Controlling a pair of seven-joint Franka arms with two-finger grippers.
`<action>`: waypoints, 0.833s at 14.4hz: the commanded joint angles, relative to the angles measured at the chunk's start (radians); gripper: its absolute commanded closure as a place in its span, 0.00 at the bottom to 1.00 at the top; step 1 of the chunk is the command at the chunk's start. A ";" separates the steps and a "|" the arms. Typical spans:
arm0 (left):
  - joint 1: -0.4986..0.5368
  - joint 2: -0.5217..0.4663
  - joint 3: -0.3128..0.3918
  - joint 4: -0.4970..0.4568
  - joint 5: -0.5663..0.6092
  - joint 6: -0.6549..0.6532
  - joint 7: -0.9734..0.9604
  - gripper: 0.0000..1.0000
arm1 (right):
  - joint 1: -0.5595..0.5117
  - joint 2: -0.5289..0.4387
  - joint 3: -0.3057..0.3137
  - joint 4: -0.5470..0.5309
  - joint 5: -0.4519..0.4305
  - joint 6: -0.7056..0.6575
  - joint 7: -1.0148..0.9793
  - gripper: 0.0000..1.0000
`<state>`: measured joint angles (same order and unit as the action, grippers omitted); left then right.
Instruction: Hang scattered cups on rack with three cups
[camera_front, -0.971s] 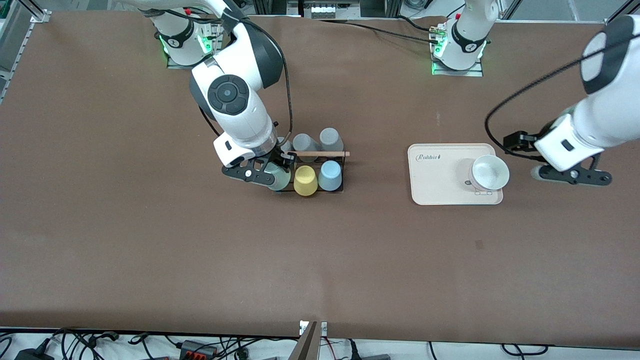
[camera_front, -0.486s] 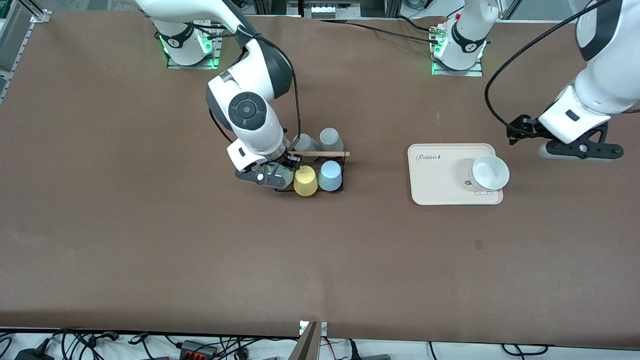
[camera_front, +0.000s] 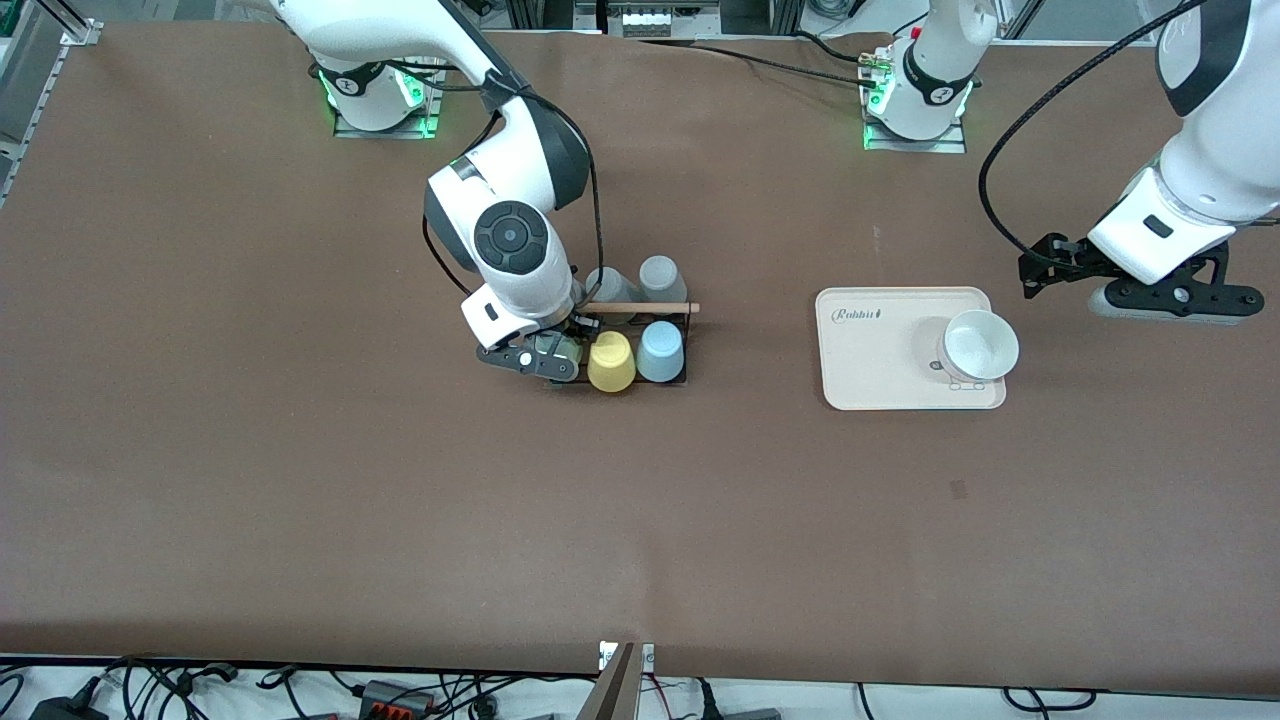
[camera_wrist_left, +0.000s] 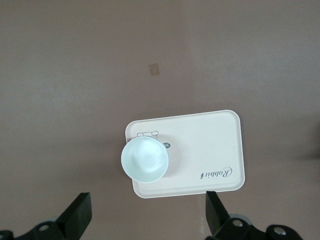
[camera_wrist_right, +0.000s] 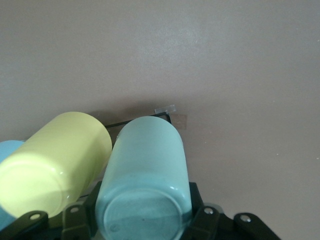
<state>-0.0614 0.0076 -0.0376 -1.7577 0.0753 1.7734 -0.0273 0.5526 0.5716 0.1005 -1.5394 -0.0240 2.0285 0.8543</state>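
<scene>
Now we are gripping, in our right gripper, the pale sage green tapered tumbler upside down at the black wire rack, beside the yellow tumbler; its peg is staying hidden. Our left gripper is waiting, fingers spread, beside the cream tray.

The right arm is reached down from its base with the wrist bent low; the right gripper is clamped on the sage green cup; the left arm is held waiting aloft, the left gripper spread wide.
</scene>
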 joint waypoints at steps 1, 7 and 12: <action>-0.035 -0.037 0.022 -0.019 -0.017 0.014 -0.054 0.00 | 0.009 0.007 -0.004 -0.007 -0.021 0.030 0.028 0.66; -0.052 -0.040 0.068 -0.014 -0.117 -0.006 -0.091 0.00 | 0.013 0.022 -0.004 -0.007 -0.021 0.032 0.031 0.37; -0.066 -0.031 0.067 -0.002 -0.111 -0.006 -0.079 0.00 | 0.012 0.021 -0.005 -0.008 -0.021 0.019 0.029 0.00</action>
<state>-0.1115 -0.0089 0.0119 -1.7577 -0.0200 1.7741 -0.1135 0.5555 0.5970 0.0992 -1.5446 -0.0246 2.0519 0.8592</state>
